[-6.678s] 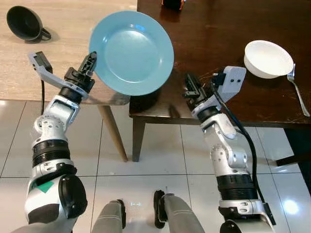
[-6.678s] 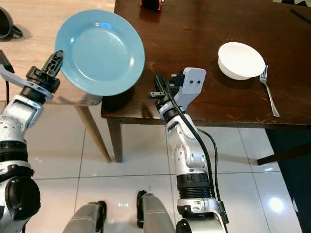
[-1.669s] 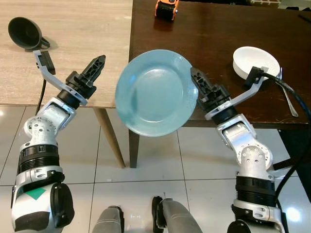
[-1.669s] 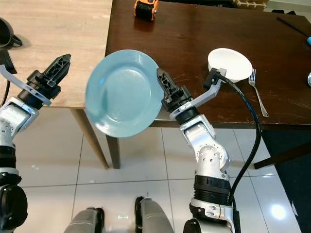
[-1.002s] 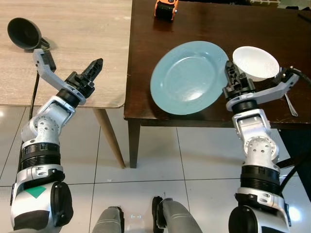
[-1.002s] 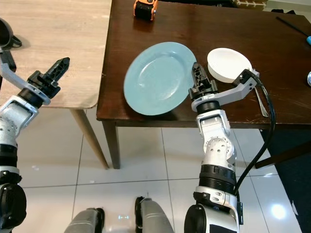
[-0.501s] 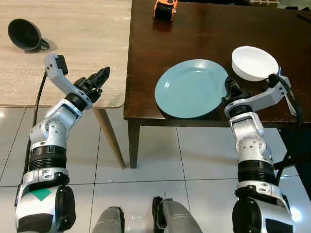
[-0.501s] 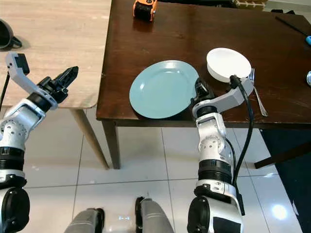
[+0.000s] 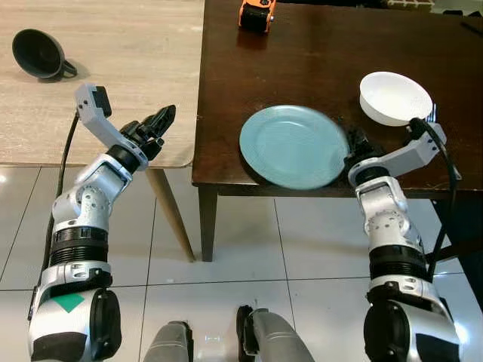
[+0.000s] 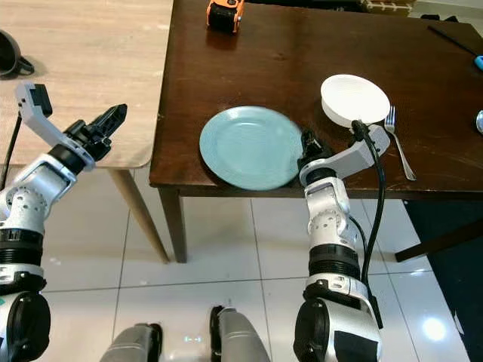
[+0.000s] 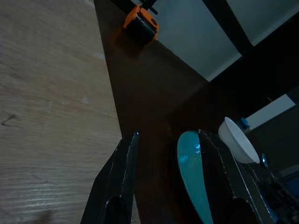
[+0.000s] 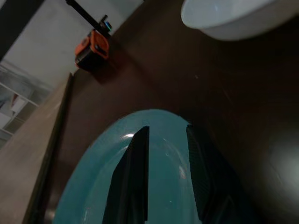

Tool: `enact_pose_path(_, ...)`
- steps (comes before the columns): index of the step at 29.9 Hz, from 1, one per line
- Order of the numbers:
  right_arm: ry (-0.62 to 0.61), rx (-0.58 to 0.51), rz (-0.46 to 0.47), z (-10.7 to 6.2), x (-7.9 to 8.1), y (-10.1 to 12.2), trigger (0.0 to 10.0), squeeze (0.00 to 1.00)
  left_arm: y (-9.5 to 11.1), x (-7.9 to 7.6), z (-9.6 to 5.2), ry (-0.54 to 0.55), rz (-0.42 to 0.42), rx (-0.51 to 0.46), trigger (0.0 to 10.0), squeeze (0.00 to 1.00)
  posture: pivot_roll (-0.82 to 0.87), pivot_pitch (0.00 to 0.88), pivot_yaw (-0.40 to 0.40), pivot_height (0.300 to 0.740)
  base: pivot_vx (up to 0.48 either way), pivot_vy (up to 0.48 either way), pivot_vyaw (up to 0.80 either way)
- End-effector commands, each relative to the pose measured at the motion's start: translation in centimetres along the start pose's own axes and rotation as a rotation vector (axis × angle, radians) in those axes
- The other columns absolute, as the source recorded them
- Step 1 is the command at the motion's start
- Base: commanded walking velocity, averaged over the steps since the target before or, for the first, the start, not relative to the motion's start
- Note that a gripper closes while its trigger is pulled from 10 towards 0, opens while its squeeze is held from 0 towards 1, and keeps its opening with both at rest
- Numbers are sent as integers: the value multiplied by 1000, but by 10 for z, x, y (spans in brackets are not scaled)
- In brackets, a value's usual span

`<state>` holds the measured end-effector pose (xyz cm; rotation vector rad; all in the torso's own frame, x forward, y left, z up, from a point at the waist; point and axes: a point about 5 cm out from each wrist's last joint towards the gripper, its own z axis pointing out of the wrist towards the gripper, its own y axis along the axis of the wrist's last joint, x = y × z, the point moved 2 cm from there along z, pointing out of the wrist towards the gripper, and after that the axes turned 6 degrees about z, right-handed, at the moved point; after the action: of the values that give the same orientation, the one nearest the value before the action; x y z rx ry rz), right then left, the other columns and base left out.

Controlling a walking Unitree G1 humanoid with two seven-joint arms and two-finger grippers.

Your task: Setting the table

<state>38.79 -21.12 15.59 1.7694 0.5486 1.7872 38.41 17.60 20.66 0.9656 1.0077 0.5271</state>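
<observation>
- While half a second before the round light-blue ceramic plate was tipped up at its far edge under my right gripper, it now lay flat on the dark brown wooden table, low in the middle of the left eye frame, close to the table's near edge.
- Over the last few seconds that plate had gone from my left side across to my right and then down onto the wood, so I judged the plate's place as set.
- My right gripper sat at the plate's right rim; in the right wrist view my two black fingers stood a little apart over the blue surface, and I could not tell whether they pinched the rim or had let go.
- My left gripper hung over the corner of the pale wooden table at left of the frame, its fingers parted a little and holding nothing.
- Up and to the right of the plate stood the white round bowl, near it but apart, with the silver metal fork just beyond, at the right of the frame.
- An orange and black tape measure lay at the top of the frame, and a black funnel-like cup rested at the upper left on the pale table.
- What remained, I judged, was to free my right gripper without dragging the plate, then bring bowl and fork into order beside it.
</observation>
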Motion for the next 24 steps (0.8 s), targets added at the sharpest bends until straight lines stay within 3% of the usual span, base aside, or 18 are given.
enact_pose_path(1, -42, 31, 20, -2, -11, -4, 10000, 0, -6, 1, -3, 9, 0, 23, 10000, 0, 32, 124, -8, 740, 0, 0, 0)
enact_pose_path(6, -81, 80, 93, -5, -20, -13, 10000, 0, -7, 0, -2, 4, -6, 28, 10000, 0, 32, 122, -8, 740, 0, 0, 0)
enact_pose_path(11, -68, 62, 80, -7, -23, -10, 10000, 0, -7, 0, -2, 0, -6, 26, 10000, 0, 33, 117, -10, 740, 0, 0, 0)
enact_pose_path(18, 119, -35, 157, -8, 1, 15, 10000, 0, -7, -3, -3, -25, -6, 33, 10000, 0, 34, 117, -10, 740, 0, 0, 0)
enact_pose_path(21, 186, 1, 111, -15, 10, 22, 10000, 0, -9, -4, -3, -30, 0, 41, 10000, 0, 31, 110, -7, 740, 0, 0, 0)
enact_pose_path(24, 111, 60, 21, -25, -5, 19, 10000, 0, -9, -3, -3, -26, 4, 43, 10000, 0, 31, 109, -9, 740, 0, 0, 0)
